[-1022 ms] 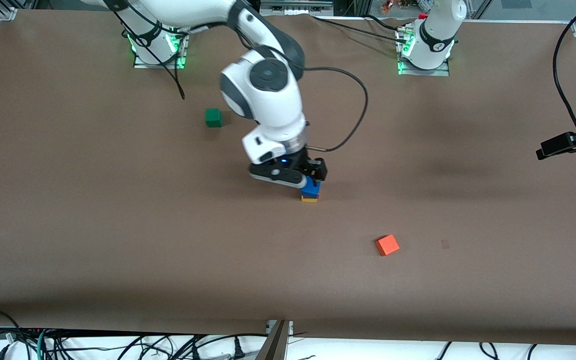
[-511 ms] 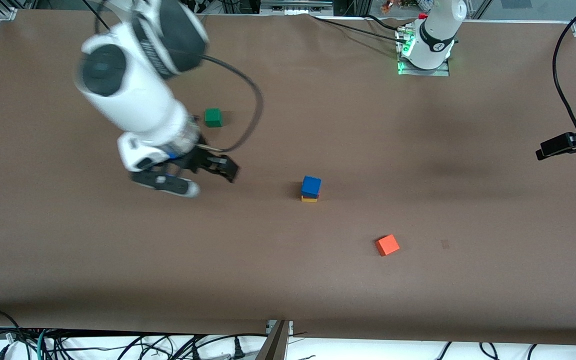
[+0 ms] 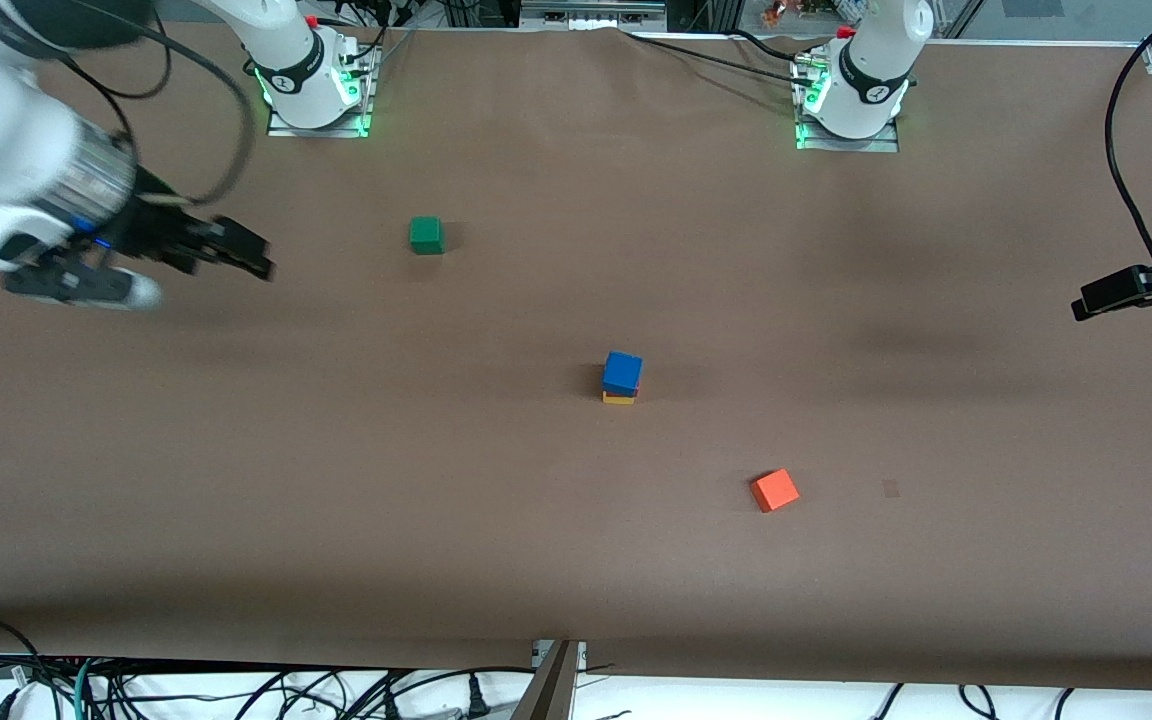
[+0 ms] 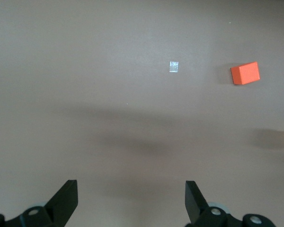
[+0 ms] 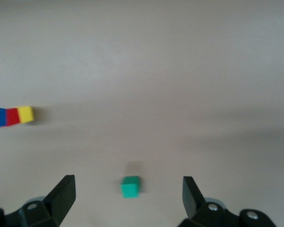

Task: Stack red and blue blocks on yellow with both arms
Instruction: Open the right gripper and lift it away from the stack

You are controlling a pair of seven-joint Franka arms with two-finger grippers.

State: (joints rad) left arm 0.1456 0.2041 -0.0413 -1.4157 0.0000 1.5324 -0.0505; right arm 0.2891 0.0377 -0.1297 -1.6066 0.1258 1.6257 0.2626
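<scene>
Three-cube stack mid-table: blue cube (image 3: 622,372) on red cube (image 5: 13,116) on yellow cube (image 5: 25,114). Right gripper (image 3: 236,255) at 9 o'clock, jaws wide, empty. Left gripper (image 4: 131,201) spread wide, empty.

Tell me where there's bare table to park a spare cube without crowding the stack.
Bare table runs wide between the stack, blue block on top, and the right arm's end. A smaller bare patch lies between the orange cube and the front edge. Around the green cube is tighter, with the open right gripper nearby. The open left gripper is over bare table.
</scene>
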